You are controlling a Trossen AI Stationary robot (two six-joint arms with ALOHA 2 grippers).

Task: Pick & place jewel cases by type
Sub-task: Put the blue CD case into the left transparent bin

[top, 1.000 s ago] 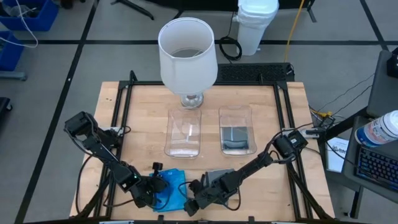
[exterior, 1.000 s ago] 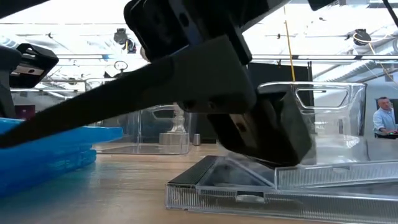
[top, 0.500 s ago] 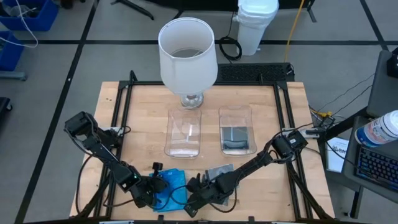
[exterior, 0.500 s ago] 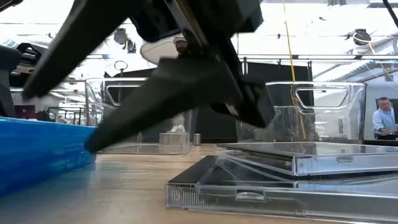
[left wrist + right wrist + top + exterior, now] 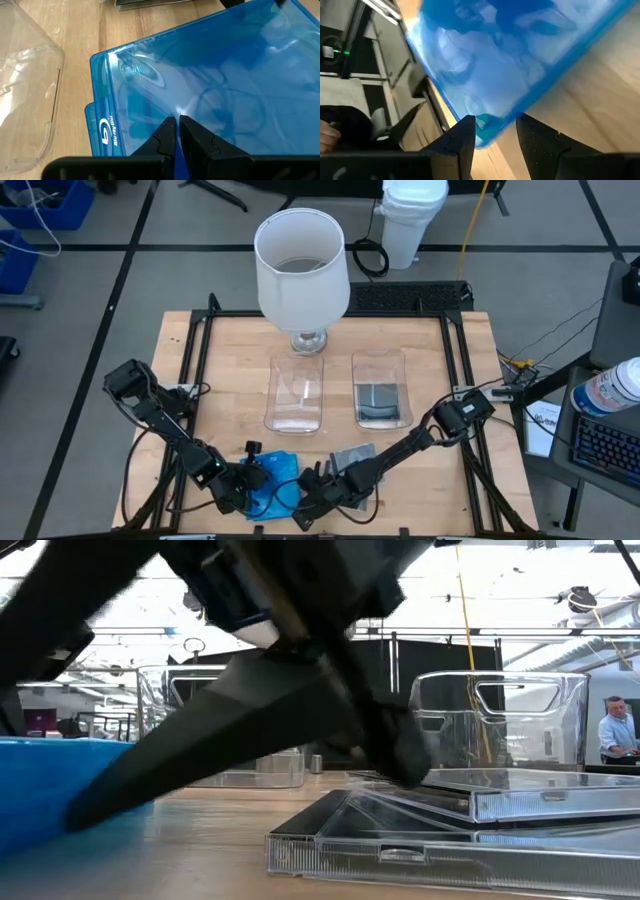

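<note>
Two bright blue jewel cases (image 5: 278, 478) lie stacked at the table's near edge; the left wrist view shows the top blue case (image 5: 200, 75) lying askew on the lower one (image 5: 91, 132). My left gripper (image 5: 176, 127) is shut, with its tips on the top case. My right gripper (image 5: 495, 127) is open at the stack's right side (image 5: 303, 502), a finger on either side of a blue case's rim (image 5: 487, 122). Smoky grey cases (image 5: 352, 457) lie stacked just right of it, flat on the wood (image 5: 450, 830). My left gripper presses its shut fingertips (image 5: 167, 131) on the top blue case's broad upper face (image 5: 177, 107), near its edge. It comes slanting down from the table's left. The case lies on the lower blue case. My right gripper: I cannot tell whether its fingers touch the blue rim.
Two clear trays stand mid-table: the left tray (image 5: 296, 392) holds nothing I can see, the right tray (image 5: 382, 392) holds a dark grey case. A white lampshade on a glass foot (image 5: 300, 265) stands behind them. A person (image 5: 615, 730) shows far off.
My right gripper has barely moved and stays open. The top grey case has shifted on the lower one.
</note>
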